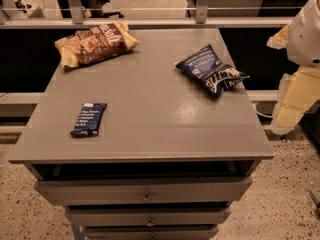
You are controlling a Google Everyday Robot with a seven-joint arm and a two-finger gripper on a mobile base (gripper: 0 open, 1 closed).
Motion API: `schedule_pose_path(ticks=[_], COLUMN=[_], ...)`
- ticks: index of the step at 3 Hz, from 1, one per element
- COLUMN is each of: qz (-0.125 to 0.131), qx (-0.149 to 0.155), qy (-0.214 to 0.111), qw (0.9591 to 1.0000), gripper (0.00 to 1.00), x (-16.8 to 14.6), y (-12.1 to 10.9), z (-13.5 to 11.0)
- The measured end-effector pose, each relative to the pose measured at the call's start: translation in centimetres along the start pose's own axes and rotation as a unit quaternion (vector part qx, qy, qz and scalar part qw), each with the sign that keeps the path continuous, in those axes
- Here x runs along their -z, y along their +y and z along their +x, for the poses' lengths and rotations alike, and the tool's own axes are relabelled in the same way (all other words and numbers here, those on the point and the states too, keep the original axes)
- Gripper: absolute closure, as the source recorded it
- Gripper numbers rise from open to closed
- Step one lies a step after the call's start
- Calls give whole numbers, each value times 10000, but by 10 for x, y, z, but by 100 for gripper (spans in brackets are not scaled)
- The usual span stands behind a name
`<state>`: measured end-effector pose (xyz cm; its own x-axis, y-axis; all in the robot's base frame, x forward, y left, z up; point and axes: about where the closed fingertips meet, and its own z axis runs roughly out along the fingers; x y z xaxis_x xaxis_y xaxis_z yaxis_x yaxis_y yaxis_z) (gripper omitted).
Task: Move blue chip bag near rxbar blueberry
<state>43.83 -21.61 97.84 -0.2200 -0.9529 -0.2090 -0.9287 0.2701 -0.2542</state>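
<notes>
The blue chip bag [210, 70] lies on the grey table top [150, 109] at the back right, its black-and-white end pointing toward the right edge. The rxbar blueberry [88, 119], a small flat dark blue wrapper with white text, lies at the front left of the table. The two are far apart. My gripper [292, 104] hangs at the right edge of the camera view, beside the table and off it, to the right of the chip bag and not touching it.
A larger tan-and-brown chip bag [95, 43] lies at the back left of the table. The table has drawers [145, 191] below its front edge. A railing [150, 14] runs behind it. Speckled floor [290, 194] lies to the right.
</notes>
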Motion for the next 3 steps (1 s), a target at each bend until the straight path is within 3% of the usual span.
schedule_pose_path(ticks=[1,2,3], qz=[1,78,318], qx=[0,21,-126], qy=[0,-216,-642], qw=[10000,9997,9974], gripper=[0,0,0], x=[0,-13,-35], y=[0,-21,-65], z=[0,-2,-4])
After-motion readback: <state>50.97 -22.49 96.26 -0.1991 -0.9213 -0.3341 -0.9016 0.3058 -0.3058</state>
